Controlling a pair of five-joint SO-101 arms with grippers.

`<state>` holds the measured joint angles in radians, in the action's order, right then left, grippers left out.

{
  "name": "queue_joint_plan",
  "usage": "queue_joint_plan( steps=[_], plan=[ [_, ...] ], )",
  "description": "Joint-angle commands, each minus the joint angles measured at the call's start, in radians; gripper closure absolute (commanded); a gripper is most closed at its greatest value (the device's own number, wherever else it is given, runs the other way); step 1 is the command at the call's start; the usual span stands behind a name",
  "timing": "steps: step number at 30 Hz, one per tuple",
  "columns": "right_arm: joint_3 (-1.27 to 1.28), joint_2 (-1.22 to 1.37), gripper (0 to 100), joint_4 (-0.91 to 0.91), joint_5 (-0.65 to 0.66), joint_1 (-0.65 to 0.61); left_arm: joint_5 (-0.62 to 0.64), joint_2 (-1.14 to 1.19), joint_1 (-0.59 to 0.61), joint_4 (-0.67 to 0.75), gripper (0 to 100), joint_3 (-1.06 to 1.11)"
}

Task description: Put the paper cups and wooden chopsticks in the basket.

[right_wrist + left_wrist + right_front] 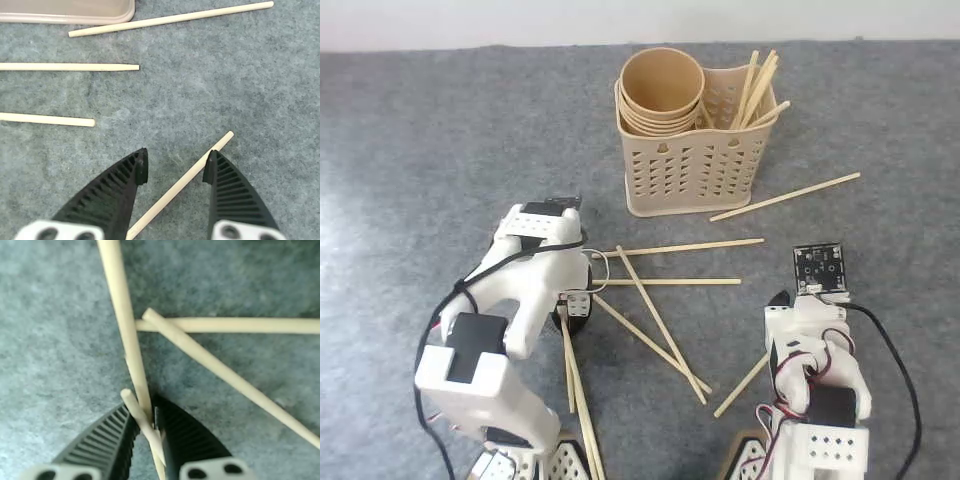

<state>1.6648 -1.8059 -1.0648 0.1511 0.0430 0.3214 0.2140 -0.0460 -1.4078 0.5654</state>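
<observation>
The left gripper (147,412) pinched a pale wooden chopstick (124,315) on the grey counter (50,340). The right gripper (175,167) stood open astride another chopstick (170,195). Brown paper cups (662,85) sat stacked in the beige perforated basket (690,180).

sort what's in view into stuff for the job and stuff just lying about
For the job:
- basket
- paper cups, stacked in it
- chopsticks in the basket
- loose chopsticks on the mat
- chopstick pair gripped in the left claw
- single chopstick between the fingers of the open right claw

Just lying about:
- grey mat, merely the surface
</observation>
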Motion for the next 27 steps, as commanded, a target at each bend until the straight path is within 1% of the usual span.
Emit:
queue_joint_plan(
  steps=[1,5,7,12,17,21,24,27],
  plan=[
    [0.018,-0.008,81.2,0.004,0.012,0.007,0.003,0.002,-0.006,0.003,99,0.022],
    [0.018,-0.008,81.2,0.004,0.012,0.007,0.003,-0.009,-0.008,0.002,99,0.01],
    [0.018,-0.008,81.2,0.004,0.012,0.007,0.003,-0.008,-0.008,-0.031,99,-0.028],
    [0.018,-0.008,81.2,0.004,0.012,0.007,0.003,-0.006,-0.008,-0.192,99,-0.226],
    [0.018,-0.008,81.2,0.004,0.012,0.007,0.006,0.0,-0.015,-0.262,99,-0.426],
    [0.018,-0.008,81.2,0.004,0.012,0.007,0.008,0.0,-0.095,-0.319,99,-0.516],
    [0.018,-0.008,81.2,0.004,0.012,0.007,0.008,-0.003,-0.172,-0.328,99,-0.526],
    [0.018,-0.008,81.2,0.004,0.012,0.007,0.009,-0.011,-0.219,-0.33,99,-0.532]
  ],
)
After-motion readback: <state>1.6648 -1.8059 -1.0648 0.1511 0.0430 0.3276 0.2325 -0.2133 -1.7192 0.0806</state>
